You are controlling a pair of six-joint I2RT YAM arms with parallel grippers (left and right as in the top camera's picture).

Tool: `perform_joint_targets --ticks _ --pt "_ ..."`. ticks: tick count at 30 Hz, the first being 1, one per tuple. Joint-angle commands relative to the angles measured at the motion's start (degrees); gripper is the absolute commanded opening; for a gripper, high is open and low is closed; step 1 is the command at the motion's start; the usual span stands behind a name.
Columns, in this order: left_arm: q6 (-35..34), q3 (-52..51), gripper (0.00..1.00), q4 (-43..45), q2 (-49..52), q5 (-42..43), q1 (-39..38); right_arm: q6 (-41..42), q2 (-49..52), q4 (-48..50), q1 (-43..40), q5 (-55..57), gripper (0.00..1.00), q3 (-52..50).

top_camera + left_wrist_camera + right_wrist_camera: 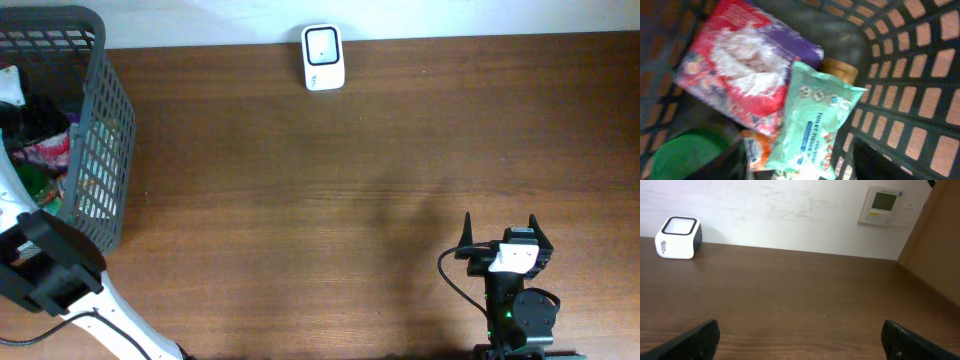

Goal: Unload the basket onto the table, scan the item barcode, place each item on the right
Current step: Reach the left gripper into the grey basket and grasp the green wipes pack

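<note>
A: What's hidden on the left?
B: The left pincer (800, 167) is down in the basket (100, 120); its dark fingers (880, 162) straddle the tissue pack (815, 120), cut off by the frame; gripping or not, I cannot tell.
A: Room further right?
B: Broad tabletop (300, 200); scanner (323, 57) at its far edge; right pincer (500, 228) gapes wide at the near edge.

Mock shop checkout, prob. lab/office rm. Barcode scanner (323, 57) at 12 o'clock on wood-grain table (350, 180). Grey plastic shopping basket (100, 150) at 9 o'clock w/ pkgd goods: wipes pack (812, 125), red-purple bag (745, 65). Bare white wall w/ control panel (886, 206).
</note>
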Motion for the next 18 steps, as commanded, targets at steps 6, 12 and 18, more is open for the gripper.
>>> perform_joint_targets --ticks 6,12,18 --pt "5.25 0.35 0.73 -1.53 6.80 3.08 -4.20 -0.22 -0.17 -0.17 -0.22 0.92 0.99 -0.46" --pt "5.27 -1.03 0.67 -2.05 8.63 -0.13 -4.90 -0.22 -0.17 -0.17 -0.22 0.92 0.99 -0.46" --pt "4.98 -4.20 0.71 0.35 8.63 -9.14 -4.85 -0.22 -0.17 -0.17 -0.22 0.92 0.99 -0.46"
